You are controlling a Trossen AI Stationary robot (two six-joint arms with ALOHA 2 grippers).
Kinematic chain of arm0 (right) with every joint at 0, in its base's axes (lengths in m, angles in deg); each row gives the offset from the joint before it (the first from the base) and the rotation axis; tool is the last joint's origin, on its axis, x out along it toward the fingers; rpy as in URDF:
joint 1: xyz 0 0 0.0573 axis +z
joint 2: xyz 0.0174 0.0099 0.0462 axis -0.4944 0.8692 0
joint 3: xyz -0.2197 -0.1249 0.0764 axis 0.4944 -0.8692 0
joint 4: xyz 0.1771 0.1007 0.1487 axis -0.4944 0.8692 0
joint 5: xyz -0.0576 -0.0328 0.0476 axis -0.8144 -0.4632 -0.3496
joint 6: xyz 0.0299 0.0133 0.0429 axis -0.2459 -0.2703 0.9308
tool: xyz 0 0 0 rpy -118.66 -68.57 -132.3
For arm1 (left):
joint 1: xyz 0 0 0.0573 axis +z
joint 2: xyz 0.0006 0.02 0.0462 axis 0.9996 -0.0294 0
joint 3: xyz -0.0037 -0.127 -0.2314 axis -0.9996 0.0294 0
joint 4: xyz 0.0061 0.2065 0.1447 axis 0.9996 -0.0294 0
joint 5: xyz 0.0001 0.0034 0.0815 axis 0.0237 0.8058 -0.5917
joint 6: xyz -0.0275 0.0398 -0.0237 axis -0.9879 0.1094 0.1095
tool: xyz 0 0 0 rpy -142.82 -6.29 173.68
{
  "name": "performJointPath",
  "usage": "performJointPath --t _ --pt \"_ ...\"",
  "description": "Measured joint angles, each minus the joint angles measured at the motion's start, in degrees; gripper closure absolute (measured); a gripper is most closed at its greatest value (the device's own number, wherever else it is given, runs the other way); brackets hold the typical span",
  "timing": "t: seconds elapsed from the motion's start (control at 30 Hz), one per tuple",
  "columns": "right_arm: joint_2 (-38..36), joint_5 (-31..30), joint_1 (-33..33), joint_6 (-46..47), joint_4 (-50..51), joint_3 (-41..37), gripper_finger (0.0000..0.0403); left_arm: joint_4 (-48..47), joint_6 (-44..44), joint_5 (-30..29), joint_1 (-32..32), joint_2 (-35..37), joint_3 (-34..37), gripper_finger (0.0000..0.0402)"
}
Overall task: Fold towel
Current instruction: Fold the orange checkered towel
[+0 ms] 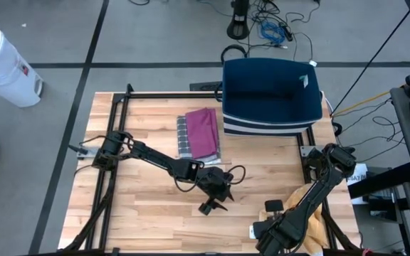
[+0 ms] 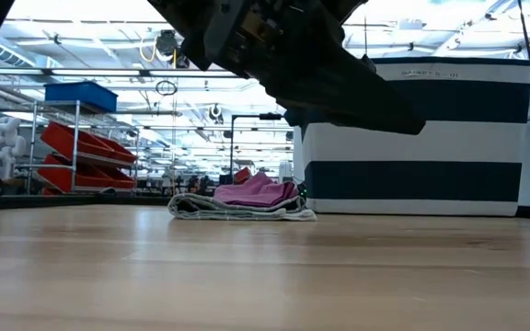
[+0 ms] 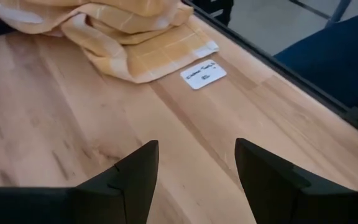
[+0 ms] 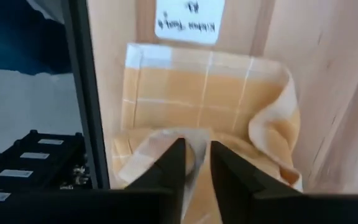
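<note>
We find the right hand (image 4: 194, 163) closing on a raised fold of the crumpled yellow checked cloth towel (image 4: 204, 93) beneath it, at the wooden bench (image 1: 141, 213) edge. The left hand (image 3: 194, 177) hovers apart. We judge a thin pinch may slip.

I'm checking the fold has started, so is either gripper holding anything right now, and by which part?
The right gripper is pinching a raised fold of the yellow towel; the left gripper holds nothing.

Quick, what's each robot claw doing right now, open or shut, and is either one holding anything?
Left gripper: open, holding nothing.
Right gripper: fingers nearly together, pinching a fold of the yellow towel.
</note>
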Motion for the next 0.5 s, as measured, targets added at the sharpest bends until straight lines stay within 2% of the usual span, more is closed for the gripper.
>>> performJointPath --t 0.13,0.27,0.5 --pt "-0.02 -3.51 -1.02 -3.83 -2.24 0.00 0.0396 -0.52 -0.24 -3.38 -0.20 0.00 0.00 0.0184" --pt "-0.02 -7.39 -2.46 -7.30 -2.37 0.00 0.0401 -3.24 1.42 -9.98 -1.02 0.00 0.00 0.0184" --pt "-0.04 -14.47 -6.08 -14.82 2.67 0.00 0.0402 -9.87 1.84 -10.72 -0.41 0.02 0.00 0.0184"
